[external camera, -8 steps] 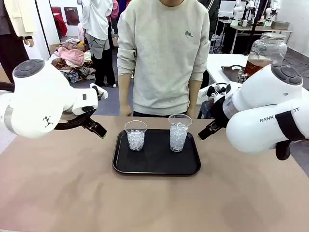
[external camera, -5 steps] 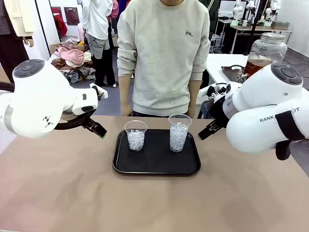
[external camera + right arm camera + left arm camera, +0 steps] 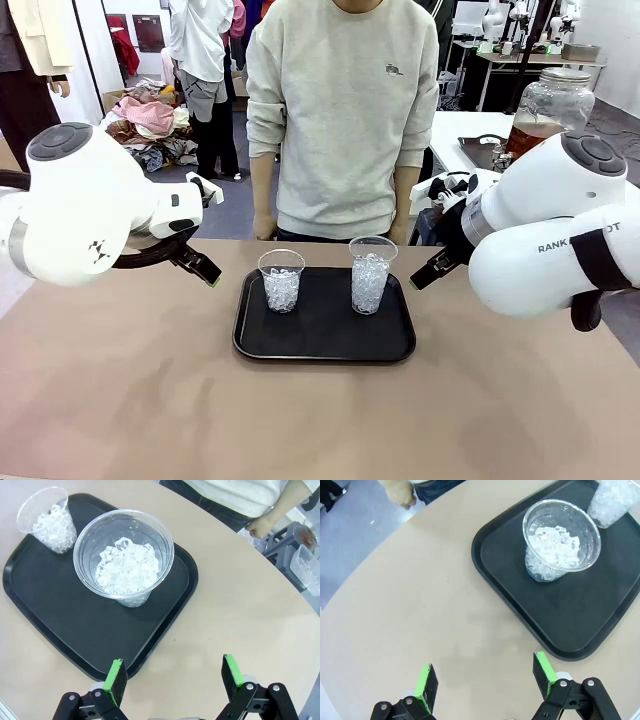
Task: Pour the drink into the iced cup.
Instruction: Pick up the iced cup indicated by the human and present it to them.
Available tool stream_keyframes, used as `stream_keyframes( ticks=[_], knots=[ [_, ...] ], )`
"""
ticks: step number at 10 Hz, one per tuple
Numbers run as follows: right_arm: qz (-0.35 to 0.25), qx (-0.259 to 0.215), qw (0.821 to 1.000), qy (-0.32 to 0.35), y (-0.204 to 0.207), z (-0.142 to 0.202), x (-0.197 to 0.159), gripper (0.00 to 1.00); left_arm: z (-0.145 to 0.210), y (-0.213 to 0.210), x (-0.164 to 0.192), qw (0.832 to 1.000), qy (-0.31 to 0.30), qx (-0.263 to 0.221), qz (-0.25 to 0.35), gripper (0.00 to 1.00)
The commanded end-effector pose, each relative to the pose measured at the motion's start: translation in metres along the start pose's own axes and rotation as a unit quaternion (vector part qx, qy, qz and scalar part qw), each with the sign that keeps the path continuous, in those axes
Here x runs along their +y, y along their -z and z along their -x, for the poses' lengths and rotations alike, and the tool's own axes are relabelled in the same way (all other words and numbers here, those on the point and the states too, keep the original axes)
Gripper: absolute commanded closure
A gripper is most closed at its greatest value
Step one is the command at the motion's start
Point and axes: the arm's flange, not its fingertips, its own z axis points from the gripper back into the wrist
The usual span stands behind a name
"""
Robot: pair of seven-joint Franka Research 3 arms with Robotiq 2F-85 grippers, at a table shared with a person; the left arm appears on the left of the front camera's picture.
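Two iced cups on the tray (image 3: 325, 346): short cup (image 3: 281, 282), tall cup (image 3: 371, 277), no drink in either. Left gripper (image 3: 485, 679) and right gripper (image 3: 175, 674): jaws apart, empty. Pouring not begun.

The table (image 3: 150, 400) was a plain pale tan. The tray (image 3: 325, 345) was matt black. The short cup (image 3: 281, 280) and the tall cup (image 3: 371, 275) were clear, and the ice (image 3: 552, 537) in them was white and glassy. The left arm (image 3: 75, 205) and right arm (image 3: 560, 240) were white, the right one with black lettering (image 3: 578, 240). The left gripper (image 3: 485, 675) and right gripper (image 3: 175, 672) were black with bright green pads (image 3: 426, 680). The person's sweater (image 3: 340, 110) was pale grey with a small dark mark on the chest. The drink (image 3: 530, 135) in the clear jar (image 3: 552, 95) was amber-brown. The floor (image 3: 350, 535) was blue-grey.
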Motion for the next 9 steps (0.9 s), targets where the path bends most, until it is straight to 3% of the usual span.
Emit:
stream_keyframes(
  ticks=[1,4,7,9],
  knots=[
    [0.0,-0.001,1.0,0.001,-0.001,0.0,0.0,0.0,-0.001,-0.001,0.002,1.0,0.003,-0.003,-0.003,0.0],
    [-0.025,-0.01,1.0,0.002,-0.013,-0.008,-0.005,0.0,-0.006,-0.009,0.001,1.0,-0.007,-0.007,0.004,0.0],
    [-0.078,-0.033,0.996,0.037,-0.062,-0.024,-0.029,0.0,-0.03,-0.045,0.009,0.996,-0.01,-0.037,0.075,0.0],
    [-0.139,-0.042,0.987,0.07,-0.087,-0.027,-0.043,0.0,-0.042,-0.064,0.021,0.989,-0.048,-0.038,0.133,0.0]
  ],
)
